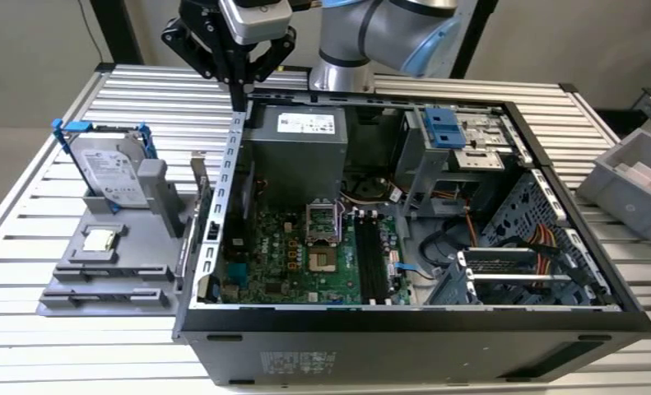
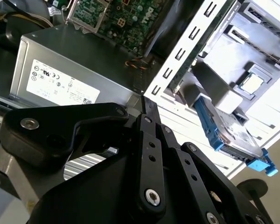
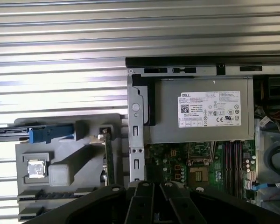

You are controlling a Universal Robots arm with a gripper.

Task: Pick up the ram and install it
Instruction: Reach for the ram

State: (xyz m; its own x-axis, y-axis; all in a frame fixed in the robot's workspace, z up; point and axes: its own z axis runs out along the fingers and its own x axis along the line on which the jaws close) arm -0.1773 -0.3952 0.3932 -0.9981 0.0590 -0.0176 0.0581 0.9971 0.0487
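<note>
The ram (image 3: 108, 157) is a thin dark stick lying low in a slot of a grey holder (image 3: 60, 186) just outside the open computer case (image 1: 413, 317). In the exterior view the ram (image 1: 200, 181) sits low in a slot at the holder's front, and the long green edge (image 2: 203, 44) in the second wrist view is an expansion card's. My gripper (image 1: 240, 99) hangs above the case's back corner at the exterior view's left, higher than the ram and behind it. Its fingers (image 2: 148, 140) look shut with nothing between them. Black memory slots (image 1: 367, 259) lie on the motherboard (image 1: 303, 263).
A silver hard drive in a blue frame (image 1: 111, 169) stands in the same holder. Inside the case are the grey power supply (image 1: 298, 144), a drive cage (image 1: 457, 136) and cables. A grey bin (image 1: 638, 185) sits at the exterior view's right on the slatted table (image 1: 39, 206).
</note>
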